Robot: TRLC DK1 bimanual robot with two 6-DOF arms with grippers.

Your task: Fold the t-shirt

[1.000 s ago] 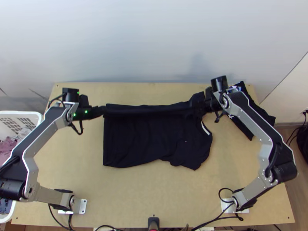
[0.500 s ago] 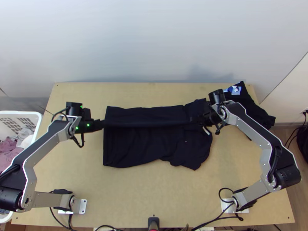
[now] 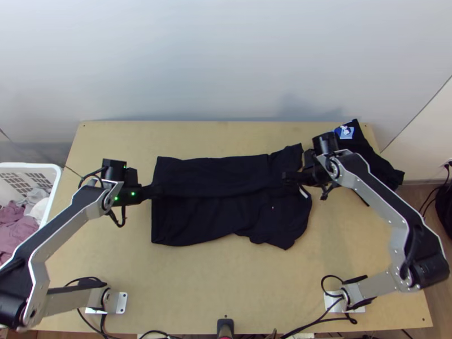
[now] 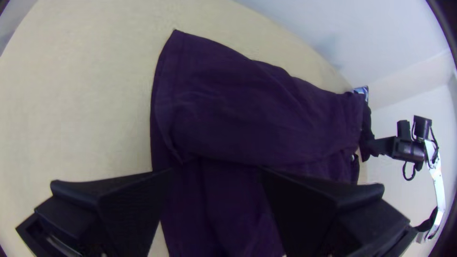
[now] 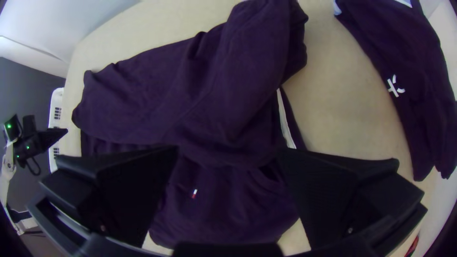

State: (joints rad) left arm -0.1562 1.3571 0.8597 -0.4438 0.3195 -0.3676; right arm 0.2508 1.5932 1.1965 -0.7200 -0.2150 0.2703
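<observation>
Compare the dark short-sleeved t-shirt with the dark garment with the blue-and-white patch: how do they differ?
The t-shirt lies in the middle with its far side folded over; the patched garment lies at the far right corner. The t-shirt bears a tiny red-and-white mark; the patched garment also bears a larger white symbol. Both are dark cloth.

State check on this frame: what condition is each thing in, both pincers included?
T-shirt: on the table, its far side folded over toward the near side, lightly wrinkled.
Left pincer: open, at the hem end.
Right pincer: open, at the collar end.
Other dark garment: lying on the table; how it is folded, I cannot tell.
Basket: partly filled.
Clothes in it: bunched.
</observation>
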